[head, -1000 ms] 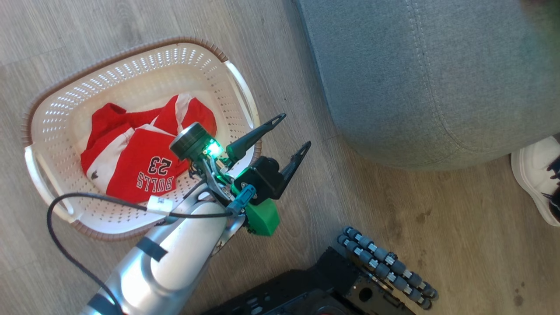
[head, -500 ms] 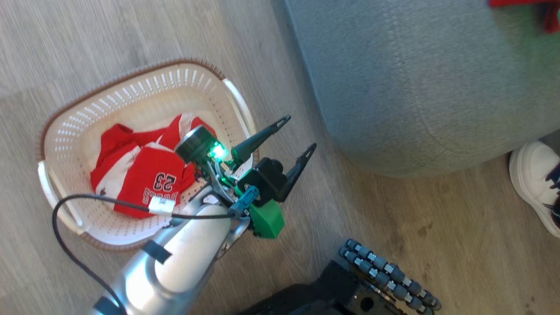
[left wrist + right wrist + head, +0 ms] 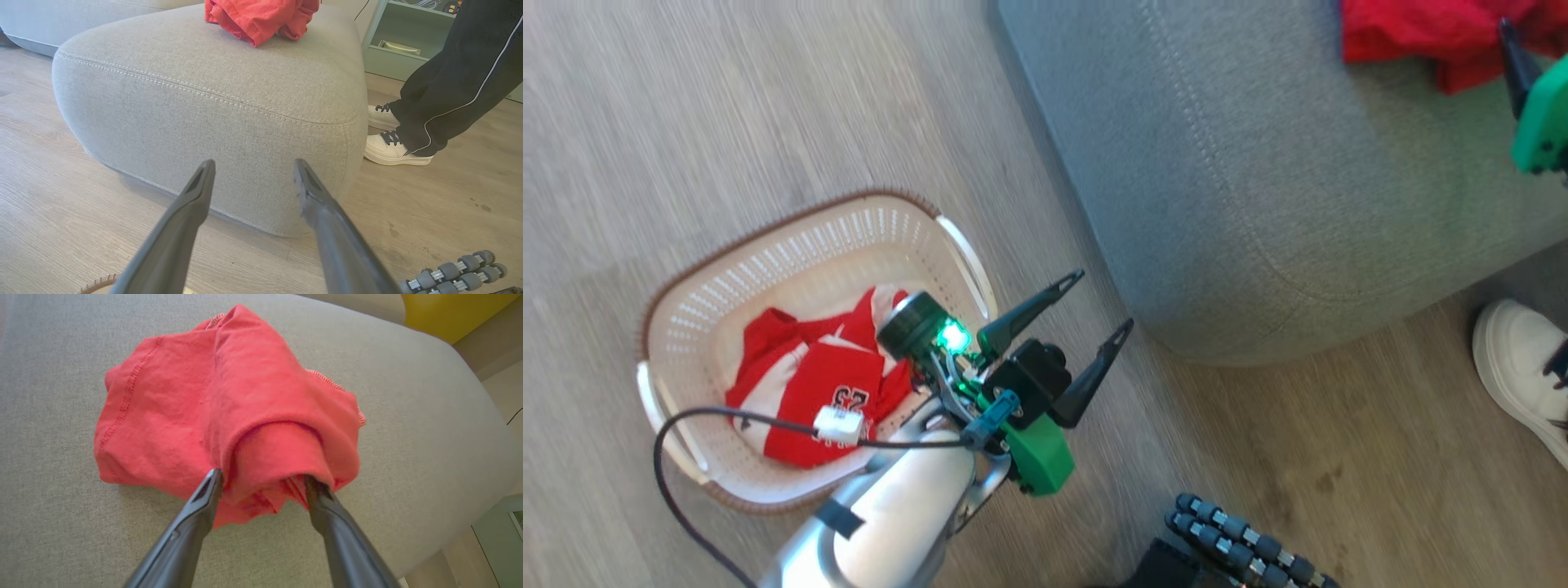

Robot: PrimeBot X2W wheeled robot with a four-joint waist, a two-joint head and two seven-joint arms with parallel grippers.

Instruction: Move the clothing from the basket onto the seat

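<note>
R gripper [image 3: 263,477]: fingers spread wide, not clamped. A fold of the plain red garment [image 3: 184,416] sits btwn the tips, and both tips touch cloth. The garment lies bunched on the seat [image 3: 61,539], ahead of the tips. Bare grey cushion runs on both sides of the gripper and beneath it. The seat's rounded edge falls away to its right, w/ a yellow surface [image 3: 449,310] beyond.

L gripper [image 3: 1103,304]: fingers apart too, nothing btwn them. Straight ahead of its tips we get a strip of bare wood floor [image 3: 768,98], then the seat's rounded corner w/ its pale stitch line. Either side of the fingers is open floor.

Left wrist view adds to head view a person's dark trouser leg [image 3: 457,81] above white shoes [image 3: 392,151], beside the seat and right of the L gripper. A pale green shelf unit [image 3: 392,49] stands behind them. Head view looks down into the basket [image 3: 768,224]; left wrist view catches just a sliver of its brown rim.

The basket stands on the floor behind and left of the L gripper, the forearm crossing over its rim. Inside lies the red-and-white garment [image 3: 825,392], crumpled on the bottom, its lettering partly hidden by a black cable [image 3: 686,425]. Robot base rollers [image 3: 1241,547] sit low and right of the L gripper.
</note>
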